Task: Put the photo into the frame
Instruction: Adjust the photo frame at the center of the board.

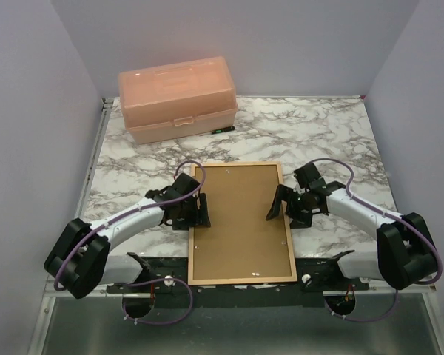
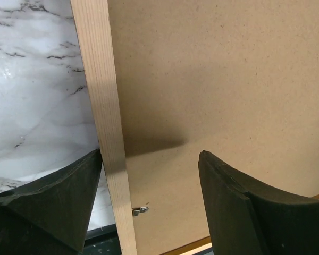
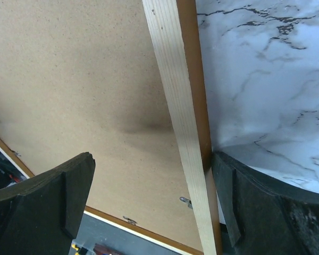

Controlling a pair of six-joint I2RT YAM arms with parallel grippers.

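The orange-brown wooden frame (image 1: 195,222) lies face down in the middle of the table, with the plain brown backing board (image 1: 240,222) sitting in it. The photo is not in view. My left gripper (image 1: 200,210) is open and straddles the frame's left rail (image 2: 103,106), one finger over the marble, the other over the board (image 2: 218,79). My right gripper (image 1: 280,205) is open and straddles the right rail (image 3: 175,90); its outer finger (image 3: 239,196) touches the rail's outer edge. Small metal tabs (image 2: 140,210) sit along the rails.
A pink plastic box (image 1: 176,97) stands shut at the back left of the marble table (image 1: 333,140). A small dark object (image 1: 222,129) lies just in front of it. The frame's near end reaches the black strip (image 1: 163,265) at the table's front edge.
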